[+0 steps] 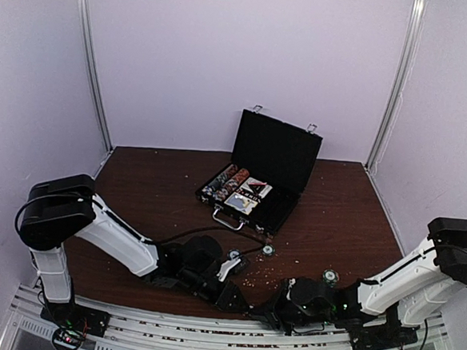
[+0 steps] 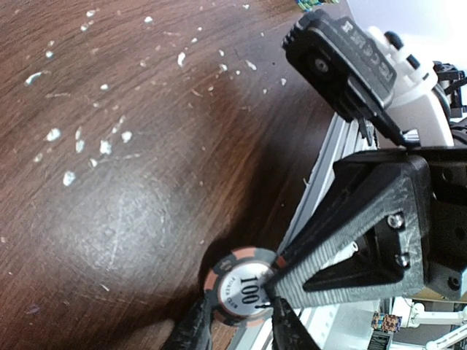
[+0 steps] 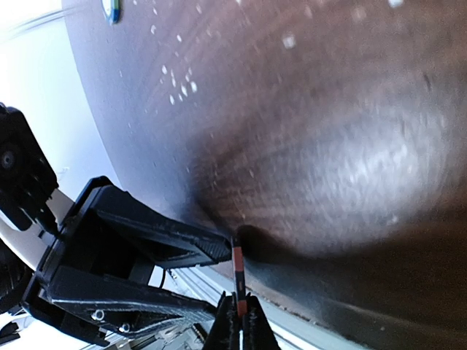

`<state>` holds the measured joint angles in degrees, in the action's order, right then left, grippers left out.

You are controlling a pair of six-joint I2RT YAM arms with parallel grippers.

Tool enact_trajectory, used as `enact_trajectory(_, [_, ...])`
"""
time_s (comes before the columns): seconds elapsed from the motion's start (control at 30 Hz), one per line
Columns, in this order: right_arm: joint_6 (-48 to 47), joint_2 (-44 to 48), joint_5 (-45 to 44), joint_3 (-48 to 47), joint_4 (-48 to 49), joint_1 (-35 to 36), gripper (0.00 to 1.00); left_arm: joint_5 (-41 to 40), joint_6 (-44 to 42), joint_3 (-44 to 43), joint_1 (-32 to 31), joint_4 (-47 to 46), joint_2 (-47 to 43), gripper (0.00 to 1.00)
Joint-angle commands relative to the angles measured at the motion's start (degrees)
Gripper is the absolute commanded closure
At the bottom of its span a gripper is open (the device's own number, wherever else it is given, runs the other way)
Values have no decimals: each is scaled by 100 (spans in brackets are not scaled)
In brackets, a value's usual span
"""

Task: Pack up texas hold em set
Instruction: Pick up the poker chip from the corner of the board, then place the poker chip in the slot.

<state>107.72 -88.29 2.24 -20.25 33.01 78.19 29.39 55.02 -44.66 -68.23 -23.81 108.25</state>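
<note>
l pincer [image 2: 241, 322] clenched on a red-striped "100" chip [image 2: 241, 286], fingers on opp. rim edges. r pincer [image 3: 238, 325] clamped on the same chip across its faces, seen edge-on in r wrist view. both meet low over the near edge of the counter [image 1: 152, 185], between the arm bases. case [image 1: 276, 158] sits open at center-back, lid upright, w/ chip rows [image 1: 223, 182] and cards [image 1: 252, 195] inside. two loose chips [image 1: 268, 249] [image 1: 331, 275] lie on the counter betw. case and pincers. white specks [image 2: 80, 146] scattered around.
</note>
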Motion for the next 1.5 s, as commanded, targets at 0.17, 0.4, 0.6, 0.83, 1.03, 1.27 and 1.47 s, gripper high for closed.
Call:
enact_trajectory(0.17, [-1235,367,-577,-556,-708,-429,100,-646,36,114,-80,782,-765,61])
enact_trajectory(0.4, [-4119,735,-215,-1375,-2522,-1948,100,-1588,58,833,739,1542,-2133,39])
enact_trajectory(0.6, [-7421,-718,351,-3559,-3619,-3172,100,-1737,-137,1244,1385,1992,-2616,32])
enact_trajectory(0.83, [-9679,-2877,931,-6656,-4881,-3662,100,-1641,-300,1269,1786,1977,-2605,31])
enact_trajectory(1.03, [-10802,-4304,1092,-8985,-5800,-3688,100,-1595,-245,1316,1795,1929,-2543,30])
enact_trajectory(1.27, [-11305,-5403,826,-10762,-6551,-3714,100,-1752,-377,1233,1826,2210,-2616,30])
enact_trajectory(1.47, [-11323,-5593,502,-10789,-6553,-3779,100,-1732,-343,1261,1861,2232,-2607,30])
